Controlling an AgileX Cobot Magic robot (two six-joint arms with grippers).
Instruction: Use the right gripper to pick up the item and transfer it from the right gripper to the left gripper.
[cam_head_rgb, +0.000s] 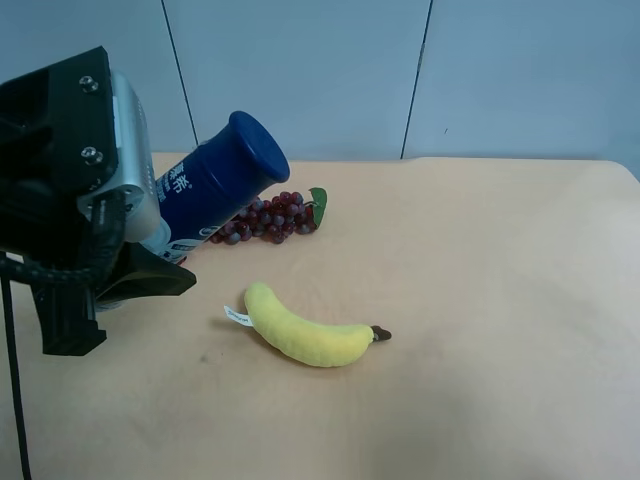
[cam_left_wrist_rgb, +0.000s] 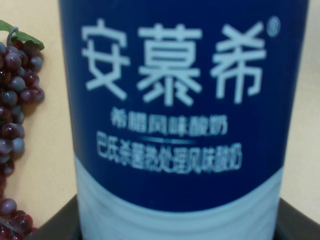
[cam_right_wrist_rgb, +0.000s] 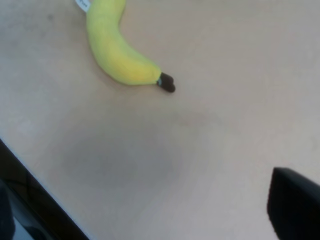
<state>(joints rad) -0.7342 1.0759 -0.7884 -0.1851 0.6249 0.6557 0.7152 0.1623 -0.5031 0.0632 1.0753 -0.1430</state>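
Pinching one bottle (cam_head_rgb: 215, 180), the left tool (cam_head_rgb: 150, 250) hangs near one banana (cam_head_rgb: 300, 330) and one grape bunch (cam_head_rgb: 268, 218); right tool (cam_right_wrist_rgb: 295, 207) open.

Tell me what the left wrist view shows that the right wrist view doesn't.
Only the left wrist view: the bottle up close, dark blue with white lettering above a white lower body, and the red grape bunch beside it. Only the right wrist view: the yellow plush banana lying on the bare surface, plus one black finger at the picture's edge. Both: the tan table.
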